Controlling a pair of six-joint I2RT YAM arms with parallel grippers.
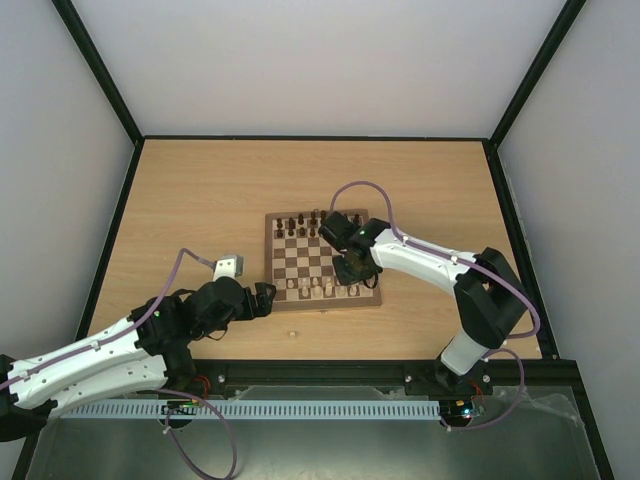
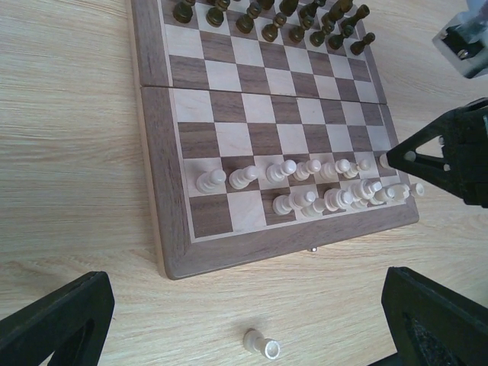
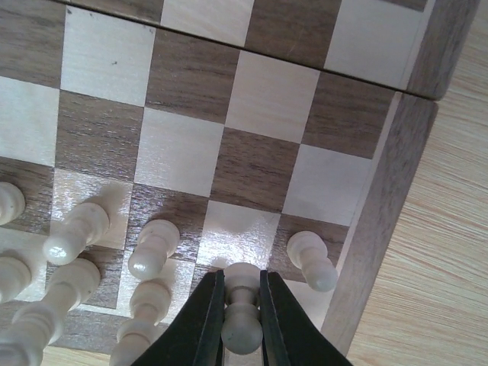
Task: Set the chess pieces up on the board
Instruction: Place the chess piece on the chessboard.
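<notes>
We are viewing a light-wood table (image 1: 200, 200) enclosed by white walls and a black frame (image 1: 100, 68). The board (image 1: 318, 262) is lying flat near the middle of the table. One loose pale piece (image 2: 261, 345) is standing upright on the table, just off the near edge of the board.

The right gripper (image 3: 242, 278) is reaching over the near right corner of the board, and its arm is covering the right end of both pale rows in the top view. Its jaws are nearly closed and are clamping a cream piece (image 3: 242, 324) by the stem. We cannot tell whether this piece is touching its square. A pale pawn (image 3: 311, 261) is standing just beside it toward the border, and further pale pieces are crowding it on the other side.

The left gripper (image 1: 263, 297) is hovering off the near left corner of the board with its jaws spread fully apart, gripping nothing.

The board is showing dark-brown and cream checks inside a mid-brown border, a fold seam across its middle, and a small metal clasp (image 2: 314, 248) on its near edge. The dark pieces (image 1: 305, 225) are standing in the two far rows. The pale pieces (image 2: 305, 183) are standing in the two near rows.
</notes>
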